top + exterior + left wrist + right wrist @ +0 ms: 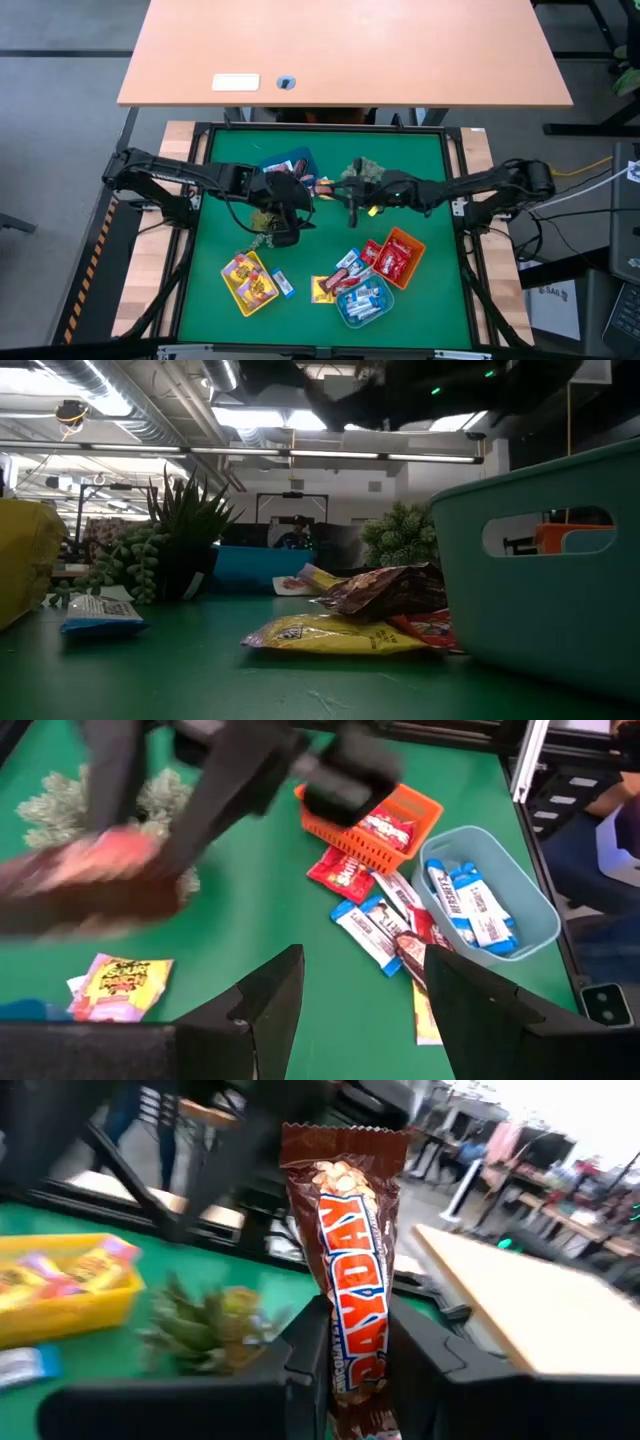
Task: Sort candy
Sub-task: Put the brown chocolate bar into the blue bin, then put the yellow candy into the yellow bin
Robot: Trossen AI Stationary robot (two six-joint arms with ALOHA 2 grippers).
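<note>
My right gripper (pixel 355 1350) is shut on a brown PayDay candy bar (pixel 345 1210) and holds it about level above the green mat; from above this gripper (pixel 352 208) sits at the table's middle. The left gripper (pixel 362 962) is open with nothing between its fingers, hovering left of centre (pixel 283 225). Past it, the held bar (pixel 90 885) shows as a blur. Loose candy (pixel 372 925) lies between the trays, and a yellow candy (pixel 330 632) and a dark brown candy (pixel 385 590) lie on the mat.
Four trays stand around: yellow (pixel 250 283), orange (pixel 404 256), teal (pixel 365 303) with blue-and-white sweets, and blue (pixel 290 163) at the back. Spiky green plants (pixel 365 172) (pixel 262 240) stand at the back middle and beside the left gripper. A black frame edges the mat.
</note>
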